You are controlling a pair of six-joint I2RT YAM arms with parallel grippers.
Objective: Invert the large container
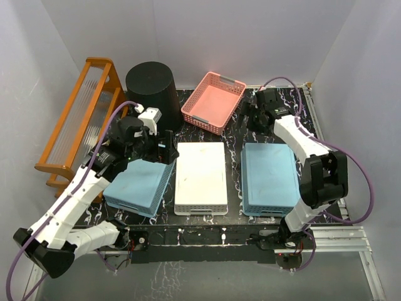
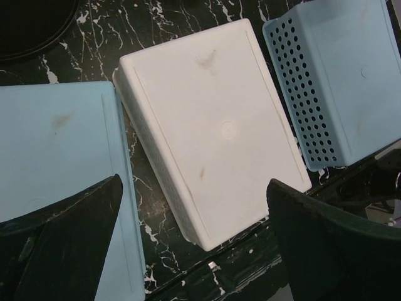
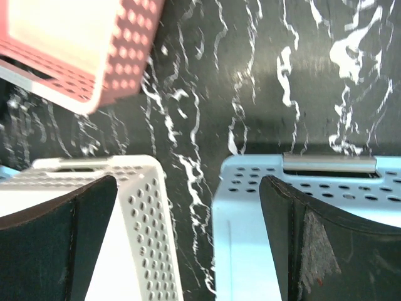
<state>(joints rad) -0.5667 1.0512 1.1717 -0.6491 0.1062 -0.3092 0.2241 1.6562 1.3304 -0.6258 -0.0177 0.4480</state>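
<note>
The large container (image 1: pixel 151 88), a tall black round bin, stands at the back left of the table beside the orange rack; its top face looks flat and dark. A curved piece of it shows at the top left of the left wrist view (image 2: pixel 31 25). My left gripper (image 1: pixel 167 149) is open and empty, in front of the bin, above the gap between the left blue basket and the white basket (image 2: pixel 194 251). My right gripper (image 1: pixel 249 117) is open and empty at the back right, above the table between the pink basket and the right blue basket (image 3: pixel 188 244).
An orange rack (image 1: pixel 81 119) stands along the left edge. A pink basket (image 1: pixel 213 100) sits open side up at the back. A blue basket (image 1: pixel 139 185), a white basket (image 1: pixel 200 179) and a second blue basket (image 1: pixel 269 179) lie bottom up in a row.
</note>
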